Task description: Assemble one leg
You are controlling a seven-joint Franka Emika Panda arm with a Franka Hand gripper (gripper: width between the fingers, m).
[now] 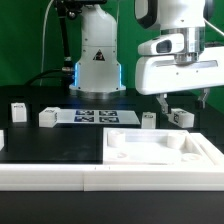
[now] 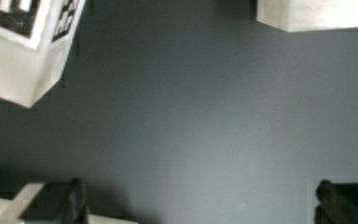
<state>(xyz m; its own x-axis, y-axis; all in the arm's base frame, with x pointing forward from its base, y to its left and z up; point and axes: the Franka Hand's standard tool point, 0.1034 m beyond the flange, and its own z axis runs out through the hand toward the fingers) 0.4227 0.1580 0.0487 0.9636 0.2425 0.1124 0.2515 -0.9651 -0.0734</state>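
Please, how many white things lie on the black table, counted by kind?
Legs: 4
Panel: 1
Marker board: 1
Frame: 1
Total: 7

Exterior view: bright, even light, but low-res and soft. White panel [image 1: 160, 133] nearly blown out, with little edge detail. Table [image 1: 60, 140] reads flat black, with faint shadows under parts. Blue glow along the arm base [image 1: 97, 55]. Wrist view: dimmer, blurry throughout. Tag [image 2: 34, 15] is smeared, fingers [image 2: 55, 200] dark and out of focus.
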